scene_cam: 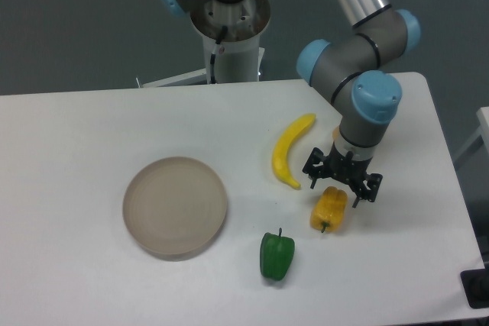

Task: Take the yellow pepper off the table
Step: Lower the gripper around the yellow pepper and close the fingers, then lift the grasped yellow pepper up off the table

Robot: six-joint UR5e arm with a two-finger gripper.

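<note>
Spread wide and empty, claw [335,185] just above yellow pepper [329,208], lying stem-toward-camera on table [76,158].

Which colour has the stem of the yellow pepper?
Dark green, on the yellow pepper, camera view.

Open claw [341,186] above yellow pepper [328,210]
</note>
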